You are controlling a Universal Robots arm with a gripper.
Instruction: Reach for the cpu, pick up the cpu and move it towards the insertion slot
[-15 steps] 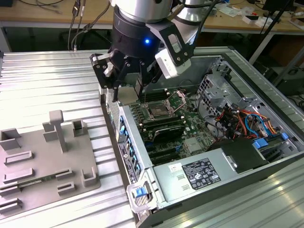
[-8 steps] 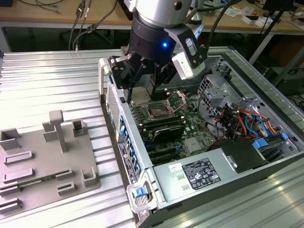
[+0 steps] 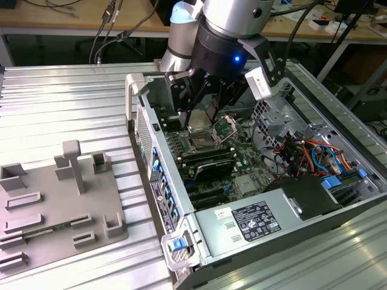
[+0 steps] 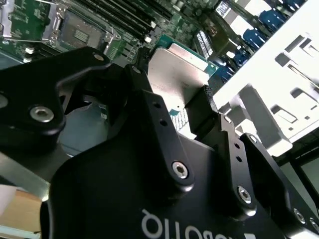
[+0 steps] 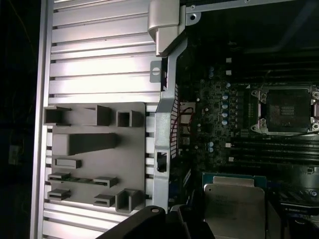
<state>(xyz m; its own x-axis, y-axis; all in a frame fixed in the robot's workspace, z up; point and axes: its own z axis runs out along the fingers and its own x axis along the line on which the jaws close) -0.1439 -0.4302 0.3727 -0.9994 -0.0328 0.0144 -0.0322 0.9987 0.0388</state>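
Note:
My gripper [image 3: 195, 115] is lowered into the open computer case and is shut on the cpu [image 3: 198, 124], a flat silvery square chip. In the second wrist view the cpu [image 4: 177, 74] sits clamped between the two black fingers [image 4: 149, 107]. It hangs a little above the green motherboard, close beside the insertion slot [image 3: 203, 144], whose dark centre is bare and whose steel bracket [image 3: 228, 124] stands hinged open. In the first wrist view the cpu [image 5: 234, 204] is apart from the insertion slot [image 5: 286, 109].
Long black memory slots [image 3: 208, 166] run beside the socket. The case wall [image 3: 151, 151] and a drive cage [image 3: 281, 115] with coloured cables hem in the arm. A grey plastic fixture tray [image 3: 57, 199] lies on the ribbed metal table at the exterior view's left.

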